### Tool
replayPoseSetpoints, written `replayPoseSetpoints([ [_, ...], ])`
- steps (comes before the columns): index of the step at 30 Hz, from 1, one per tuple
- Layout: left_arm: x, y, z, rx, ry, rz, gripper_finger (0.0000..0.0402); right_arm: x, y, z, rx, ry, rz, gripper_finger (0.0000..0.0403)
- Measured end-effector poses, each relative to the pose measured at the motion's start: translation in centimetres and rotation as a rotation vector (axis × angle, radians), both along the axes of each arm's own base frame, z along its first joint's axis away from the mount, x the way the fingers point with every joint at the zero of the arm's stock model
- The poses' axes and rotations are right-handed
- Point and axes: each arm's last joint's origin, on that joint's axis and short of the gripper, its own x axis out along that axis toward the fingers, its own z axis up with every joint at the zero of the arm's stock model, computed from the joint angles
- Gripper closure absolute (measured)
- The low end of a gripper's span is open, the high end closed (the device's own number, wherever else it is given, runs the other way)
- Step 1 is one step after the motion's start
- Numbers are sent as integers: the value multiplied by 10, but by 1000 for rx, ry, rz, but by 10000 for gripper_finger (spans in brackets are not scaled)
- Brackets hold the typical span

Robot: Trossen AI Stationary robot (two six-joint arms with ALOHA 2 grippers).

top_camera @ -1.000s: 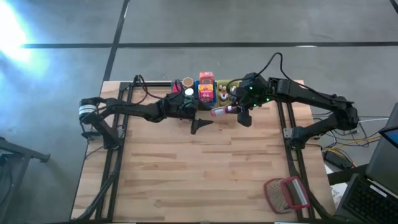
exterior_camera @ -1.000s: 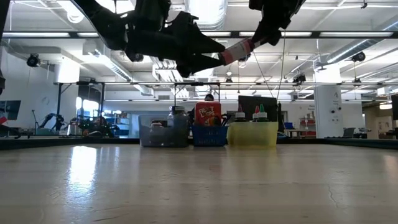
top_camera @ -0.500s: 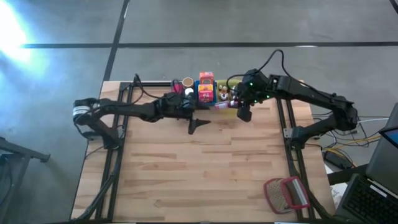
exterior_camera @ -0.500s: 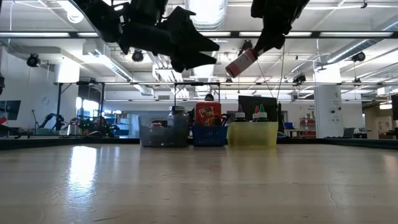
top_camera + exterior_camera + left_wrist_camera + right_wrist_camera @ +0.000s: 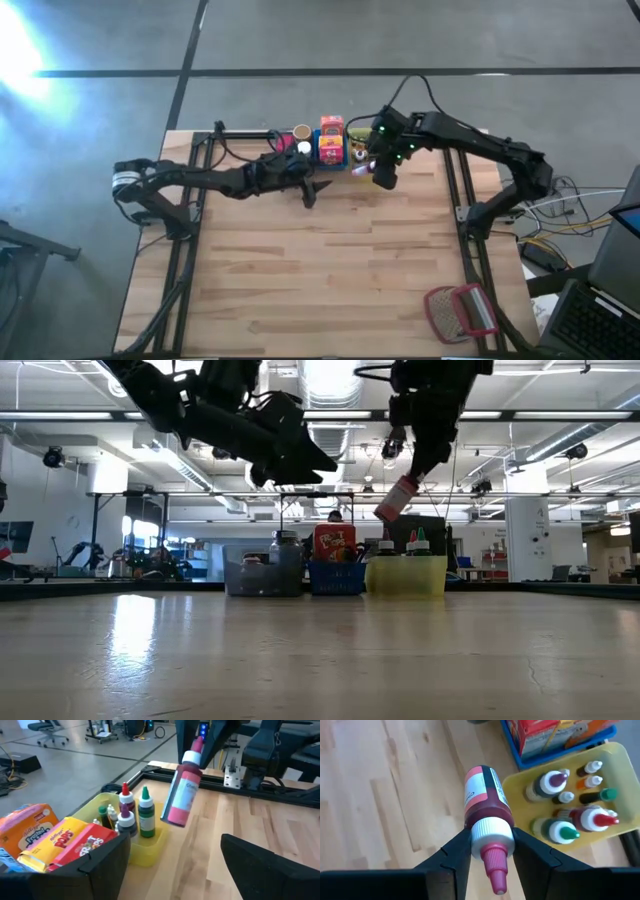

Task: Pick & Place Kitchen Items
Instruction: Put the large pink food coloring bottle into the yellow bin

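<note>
A dark-red squeeze bottle [image 5: 482,795] with a white cap and pink nozzle hangs in the air over the wood, just beside the yellow bin [image 5: 625,785]. My right gripper [image 5: 492,840] is shut on it. The low view shows the bottle [image 5: 397,498] well above the bins. The yellow bin [image 5: 150,847] stands at the table's far edge and holds several small bottles upright. My left gripper [image 5: 310,190] hovers open to the left of the bottle [image 5: 182,795], nothing between its fingers. My right gripper pinches the bottle's white cap [image 5: 492,832] between its two fingers, one on each side. The fingers slant steeply down from above. The bottle hangs below them, lifted clear, tilted, its base toward the table and its nozzle back toward the wrist.
A blue bin [image 5: 335,577] with orange and yellow boxes [image 5: 332,140] and a grey bin [image 5: 263,575] with jars stand left of the yellow bin in a row. A red-framed mesh object [image 5: 460,312] lies at the near right corner. Bare wood [image 5: 320,270] fills the middle.
My right gripper has moved toward the far edge and the yellow bin, sinking and tipping downward. The bottle, which lay nearly level, now hangs base-down and lower. My left gripper has drawn back slightly toward the table's left and swung round.
</note>
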Motion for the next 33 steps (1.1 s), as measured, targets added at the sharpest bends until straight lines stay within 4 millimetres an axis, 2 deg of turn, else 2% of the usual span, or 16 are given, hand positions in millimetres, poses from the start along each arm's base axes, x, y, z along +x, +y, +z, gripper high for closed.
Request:
replayPoseSetpoints([
  [7, 0, 0, -2, -2, 18, 1, 85, 18, -16, -5, -30, 134, -22, 291],
  [13, -1, 0, -4, -4, 40, 0, 87, 26, -28, -14, -17, 187, -30, 283],
  [19, -1, 0, -4, -5, 44, 0, 86, 26, -40, -21, -26, 236, -62, 290],
  [26, -1, 0, -4, -5, 44, 0, 85, 19, -51, -21, -24, 237, -105, 284],
  [33, -1, 0, -4, -5, 44, 0, 87, 21, -51, -22, -25, 237, -95, 291],
])
